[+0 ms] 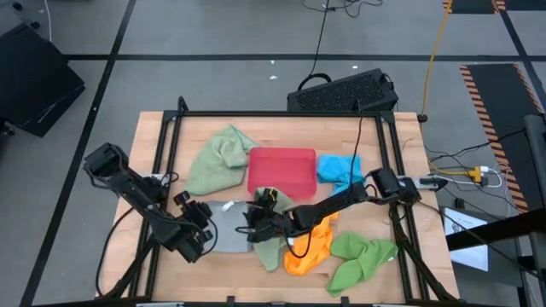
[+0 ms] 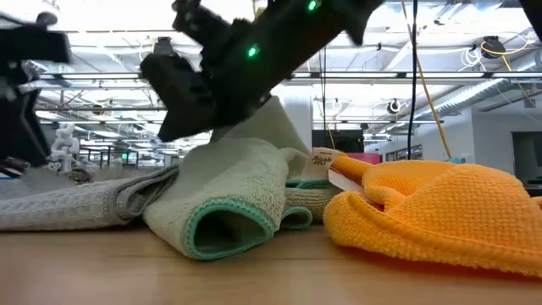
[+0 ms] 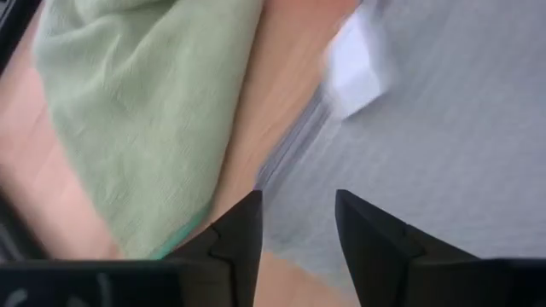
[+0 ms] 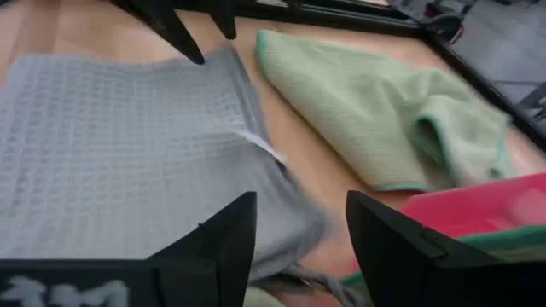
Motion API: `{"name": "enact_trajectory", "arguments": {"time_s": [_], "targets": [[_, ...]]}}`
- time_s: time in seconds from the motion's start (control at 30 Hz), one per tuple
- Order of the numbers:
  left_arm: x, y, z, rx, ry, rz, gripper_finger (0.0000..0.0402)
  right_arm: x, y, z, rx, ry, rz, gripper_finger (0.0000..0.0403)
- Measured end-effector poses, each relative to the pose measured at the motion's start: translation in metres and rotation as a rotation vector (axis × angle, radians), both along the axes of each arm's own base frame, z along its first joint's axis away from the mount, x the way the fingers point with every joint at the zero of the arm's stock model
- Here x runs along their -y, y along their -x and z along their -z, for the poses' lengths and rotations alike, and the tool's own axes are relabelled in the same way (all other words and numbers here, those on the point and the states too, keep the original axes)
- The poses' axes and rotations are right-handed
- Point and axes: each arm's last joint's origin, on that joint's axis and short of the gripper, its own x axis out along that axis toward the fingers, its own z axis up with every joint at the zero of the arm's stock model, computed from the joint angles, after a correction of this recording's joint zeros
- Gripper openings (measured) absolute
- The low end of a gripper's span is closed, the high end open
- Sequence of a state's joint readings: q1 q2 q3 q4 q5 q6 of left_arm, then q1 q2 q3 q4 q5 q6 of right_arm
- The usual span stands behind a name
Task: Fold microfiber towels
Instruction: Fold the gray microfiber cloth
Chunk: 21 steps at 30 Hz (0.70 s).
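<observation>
Two grippers meet over the grey-blue towel (image 1: 229, 228) at lower centre of the high view. The left gripper (image 1: 198, 223) has its fingers (image 3: 239, 234) apart above the cloth's edge, clamping nothing. The right gripper (image 1: 256, 223) likewise shows fingers (image 4: 226, 234) parted over the grey weave, empty. A sage green towel (image 1: 217, 160) lies at upper left, beside the red tray (image 1: 282, 169). A second sage towel (image 1: 271, 247) is mostly hidden under the right arm. The bright blue towel (image 1: 340, 169) is partly covered by that arm; the orange towel (image 1: 311, 249) and bright green towel (image 1: 360, 258) sit bunched at lower right. In the low view, both grippers are dark, cropped shapes.
</observation>
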<state>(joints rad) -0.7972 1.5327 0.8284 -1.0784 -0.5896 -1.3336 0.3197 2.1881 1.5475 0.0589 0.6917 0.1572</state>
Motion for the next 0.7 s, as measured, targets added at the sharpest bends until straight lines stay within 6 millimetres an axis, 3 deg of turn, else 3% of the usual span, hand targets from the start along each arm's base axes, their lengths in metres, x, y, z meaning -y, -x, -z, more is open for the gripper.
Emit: {"name": "enact_trajectory", "arguments": {"time_s": [0.13,0.3,0.43,0.57,0.7], "targets": [[0.012,-0.002,-0.006,0.087,0.06,0.066,0.0142,-0.014,0.005,-0.013,0.014,-0.027,-0.081,0.0168],[0.034,0.002,0.008,0.221,0.196,0.183,0.0117,-0.036,-0.003,-0.02,0.166,-0.167,-0.297,0.015],[0.044,0.015,0.028,0.296,0.313,0.228,0.0101,-0.044,-0.01,-0.007,0.248,-0.221,-0.372,0.0134],[0.044,0.031,0.046,0.281,0.442,0.195,0.0093,-0.039,-0.013,0.016,0.205,-0.241,-0.34,0.012],[0.053,0.04,0.045,0.237,0.51,0.231,0.0093,-0.041,-0.009,0.027,0.12,-0.243,-0.319,0.0111]]}}
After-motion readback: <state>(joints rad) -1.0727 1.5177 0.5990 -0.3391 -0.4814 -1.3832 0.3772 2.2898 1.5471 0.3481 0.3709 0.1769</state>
